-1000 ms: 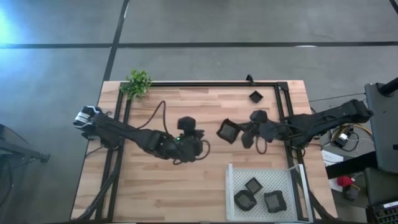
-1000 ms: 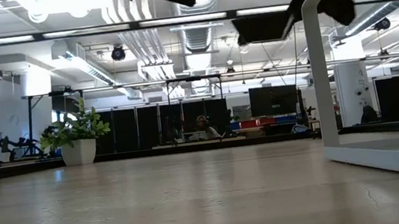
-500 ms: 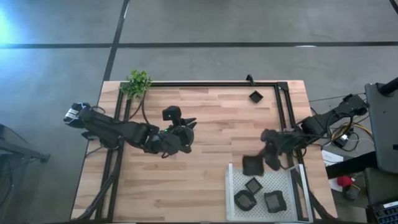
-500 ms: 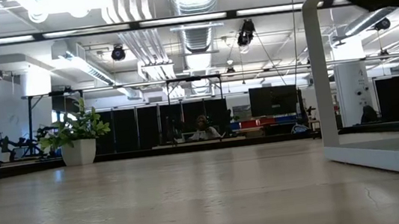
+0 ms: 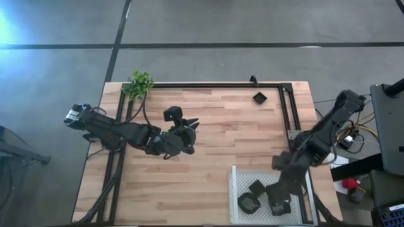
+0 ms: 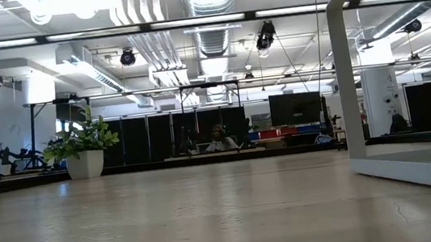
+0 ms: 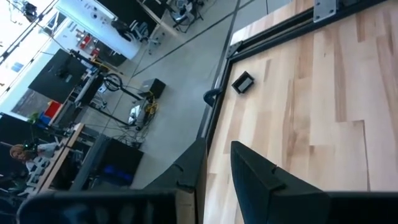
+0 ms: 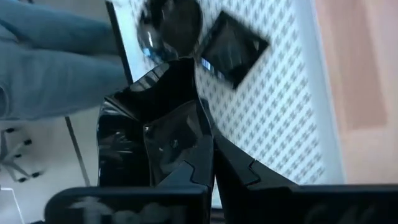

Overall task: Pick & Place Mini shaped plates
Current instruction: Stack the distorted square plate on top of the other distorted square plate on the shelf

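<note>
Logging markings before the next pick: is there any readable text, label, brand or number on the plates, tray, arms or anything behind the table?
No readable text in any view.
Mini shaped plates: plain black, unmarked.
White perforated tray: holes only, no label.
Left gripper and right gripper: no legible brand.
Room beyond the table in the low view: any signs are too small to read.

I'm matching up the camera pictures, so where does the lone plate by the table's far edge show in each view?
High view: lone plate at the far edge, right of centre, just inside the black rail.
Low view: not in it.
Left wrist view: upper middle, beside that rail.
Right wrist view: not in it.
Shared landmark: the rail.
</note>
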{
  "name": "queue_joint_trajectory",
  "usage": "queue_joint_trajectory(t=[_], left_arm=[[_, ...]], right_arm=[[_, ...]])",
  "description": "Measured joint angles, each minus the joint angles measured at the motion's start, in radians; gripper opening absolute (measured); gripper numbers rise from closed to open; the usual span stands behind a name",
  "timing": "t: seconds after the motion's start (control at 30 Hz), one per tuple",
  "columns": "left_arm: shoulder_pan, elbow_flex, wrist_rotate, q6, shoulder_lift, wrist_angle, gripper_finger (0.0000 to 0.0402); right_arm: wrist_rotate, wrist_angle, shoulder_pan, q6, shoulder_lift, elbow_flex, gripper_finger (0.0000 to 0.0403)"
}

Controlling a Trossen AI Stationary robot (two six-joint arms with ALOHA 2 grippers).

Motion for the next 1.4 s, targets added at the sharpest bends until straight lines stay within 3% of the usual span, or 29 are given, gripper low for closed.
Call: queue_joint_trajectory(t=[0.37, 0.63, 0.97, 1.4], left_arm=[[0.0, 0.0, 0.001, -0.009, 0.001, 0.0, 0.0073], [0.001, 0.0, 0.002, -0.006, 0.001, 0.001, 0.0073], [0.001, 0.0, 0.002, -0.005, 0.002, 0.001, 0.0073], [0.001, 0.0, 0.002, -0.005, 0.002, 0.001, 0.0073]], right_arm=[[0.004, 0.009, 0.151, 0.228, 0.199, 0.0, 0.0008], [0.004, 0.107, 0.167, 0.214, 0.284, 0.0, 0.0008], [-0.01, 0.11, 0.167, 0.178, 0.317, 0.0, 0.0009], [-0.026, 0.11, 0.166, 0.178, 0.298, 0.002, 0.0088]])
